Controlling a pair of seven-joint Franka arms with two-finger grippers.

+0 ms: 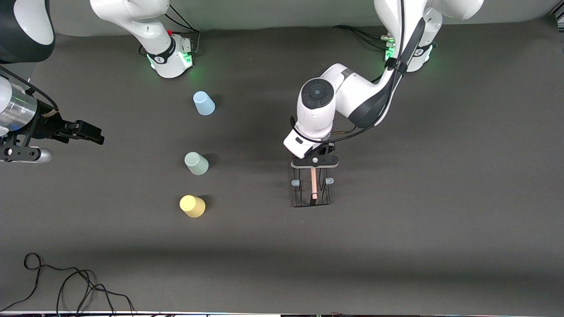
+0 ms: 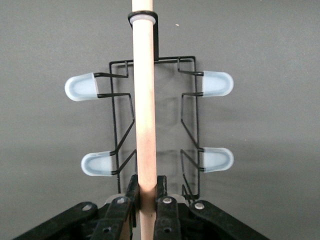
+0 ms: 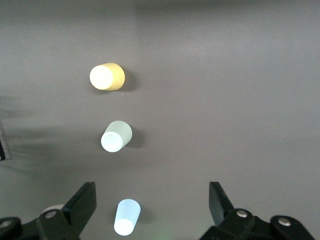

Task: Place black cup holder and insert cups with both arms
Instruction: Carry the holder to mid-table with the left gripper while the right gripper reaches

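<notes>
Beside rack (image 1: pixel 311 187), three cups (image 1: pixel 196 163)

Cups (image 1: pixel 196 163) well apart from rack (image 1: pixel 311 189); bare table (image 1: pixel 418 229) around.

The rack (image 2: pixel 189 120) is thin black wire with a smooth pale wooden rod (image 2: pixel 144 100) and translucent, rubbery-looking peg tips (image 2: pixel 217 83), the cups (image 1: pixel 196 163) are matt pastel plastic, and the worktop (image 1: pixel 418 220) is dull dark grey, cloth-like.
</notes>
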